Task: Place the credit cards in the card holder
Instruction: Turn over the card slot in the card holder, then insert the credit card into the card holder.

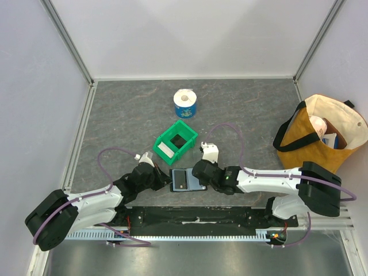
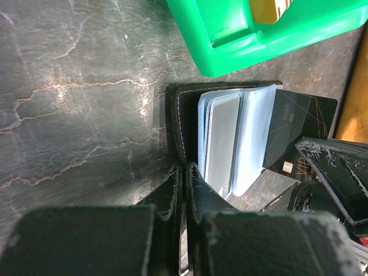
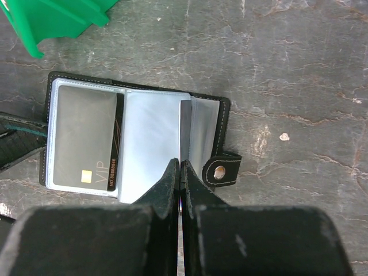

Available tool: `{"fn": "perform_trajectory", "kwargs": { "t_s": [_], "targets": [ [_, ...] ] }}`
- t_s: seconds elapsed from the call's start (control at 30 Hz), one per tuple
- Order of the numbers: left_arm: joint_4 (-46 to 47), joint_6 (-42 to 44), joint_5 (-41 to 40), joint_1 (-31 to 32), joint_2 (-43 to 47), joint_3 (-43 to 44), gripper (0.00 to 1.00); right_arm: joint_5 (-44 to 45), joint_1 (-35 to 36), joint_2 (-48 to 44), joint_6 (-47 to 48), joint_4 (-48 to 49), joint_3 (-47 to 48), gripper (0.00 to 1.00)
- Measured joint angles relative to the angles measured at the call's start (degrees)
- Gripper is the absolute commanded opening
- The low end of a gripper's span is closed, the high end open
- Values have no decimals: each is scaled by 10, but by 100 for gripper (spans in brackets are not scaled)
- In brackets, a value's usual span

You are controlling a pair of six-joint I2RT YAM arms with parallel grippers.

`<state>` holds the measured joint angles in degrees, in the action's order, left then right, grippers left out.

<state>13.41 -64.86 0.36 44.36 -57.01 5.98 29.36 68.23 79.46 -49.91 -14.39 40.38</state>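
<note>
Partway through, by the look of things. Card holder [image 1: 187,180] spread open on the counter [image 1: 126,115], just short of the green bin [image 1: 188,131], between the two arms. Black card [image 2: 299,126] already lodged among the clear pockets. Left jaws closed tight on the holder's leather edge, apparently pinning it; right jaws closed thin on another black card, upright near the snap tab [image 3: 219,170]. Probably left to do: a flat white piece [image 1: 165,150] in the bin, likely a card. Dark patch beside it: card or shadow, cannot tell. Grey sheet [image 2: 223,144] inside one leaf: second card or mere glare, unclear. Held black card's lower corner hidden behind the right arm in the left wrist view
</note>
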Motion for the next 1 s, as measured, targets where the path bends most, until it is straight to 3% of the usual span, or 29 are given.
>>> {"fn": "perform_trajectory", "kwargs": {
  "t_s": [0.6,0.8,1.0],
  "targets": [
    [5,0,1,0,-3,0,2,-13,56,63,26,13,119,0],
    [5,0,1,0,-3,0,2,-28,45,30,23,55,72,0],
    [8,0,1,0,-3,-2,2,-47,1,-35,-21,131,-36,0]
  ]
}}
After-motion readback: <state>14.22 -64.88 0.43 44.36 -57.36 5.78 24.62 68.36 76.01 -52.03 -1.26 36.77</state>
